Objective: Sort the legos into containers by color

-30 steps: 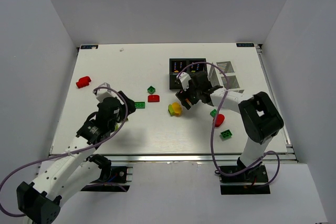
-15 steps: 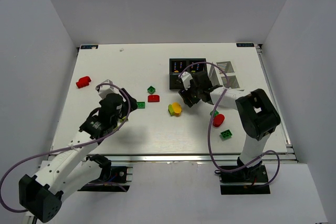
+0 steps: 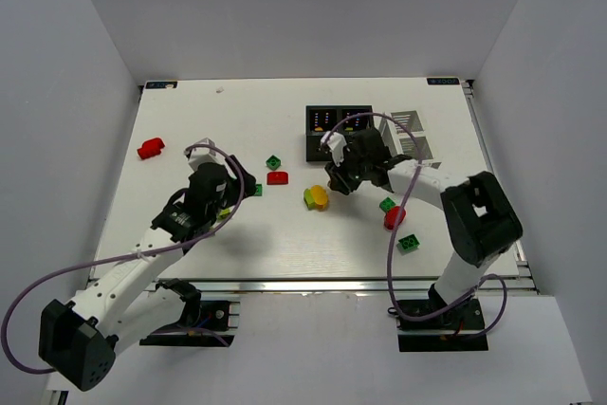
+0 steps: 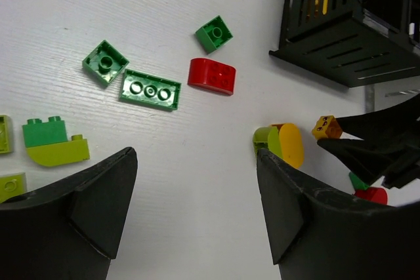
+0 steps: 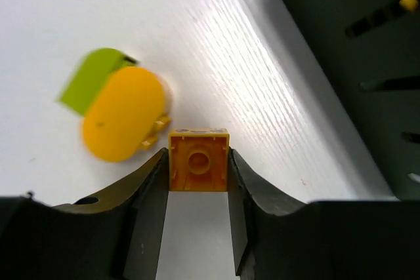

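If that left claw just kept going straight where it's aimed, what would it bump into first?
Probably the bare table: the open left gripper tilts down at it. Sliding on, it'd likely reach the red rounded brick next; depth is hard to judge.

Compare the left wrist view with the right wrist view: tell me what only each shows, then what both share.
Only the left wrist view: three green bricks, a red rounded brick and a green-on-lime stack.
Only the right wrist view: the orange brick close up, its ringed face clamped in the right claw.
Both: that orange brick in the right claw, the yellow-and-lime rounded piece and the black box.
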`<act>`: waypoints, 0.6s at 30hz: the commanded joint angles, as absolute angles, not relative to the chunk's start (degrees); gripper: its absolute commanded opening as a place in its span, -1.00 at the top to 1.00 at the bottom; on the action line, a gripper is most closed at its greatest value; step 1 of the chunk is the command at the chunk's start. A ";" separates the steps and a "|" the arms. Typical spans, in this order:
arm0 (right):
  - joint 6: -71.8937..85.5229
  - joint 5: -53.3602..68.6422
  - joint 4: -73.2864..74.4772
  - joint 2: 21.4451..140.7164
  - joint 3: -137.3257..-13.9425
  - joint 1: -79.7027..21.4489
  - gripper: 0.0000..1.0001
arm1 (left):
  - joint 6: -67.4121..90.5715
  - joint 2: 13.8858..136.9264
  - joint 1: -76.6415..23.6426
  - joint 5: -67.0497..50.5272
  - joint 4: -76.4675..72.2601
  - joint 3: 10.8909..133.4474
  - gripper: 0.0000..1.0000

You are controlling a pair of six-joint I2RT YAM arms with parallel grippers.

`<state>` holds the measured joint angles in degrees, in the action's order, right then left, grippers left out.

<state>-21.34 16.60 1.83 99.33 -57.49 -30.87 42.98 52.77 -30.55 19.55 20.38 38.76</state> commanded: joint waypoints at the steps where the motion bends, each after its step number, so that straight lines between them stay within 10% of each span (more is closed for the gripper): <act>1: -26.35 25.04 3.34 89.94 -57.48 -30.85 0.94 | 41.84 52.73 -30.67 16.71 16.62 39.73 -0.65; 18: -6.95 28.04 1.13 96.49 -83.31 -25.14 1.00 | 34.19 60.90 -30.67 3.61 9.05 40.25 -0.65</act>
<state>-12.69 27.20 0.51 92.49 -78.46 -26.11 37.39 60.23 -30.55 7.09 10.13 37.63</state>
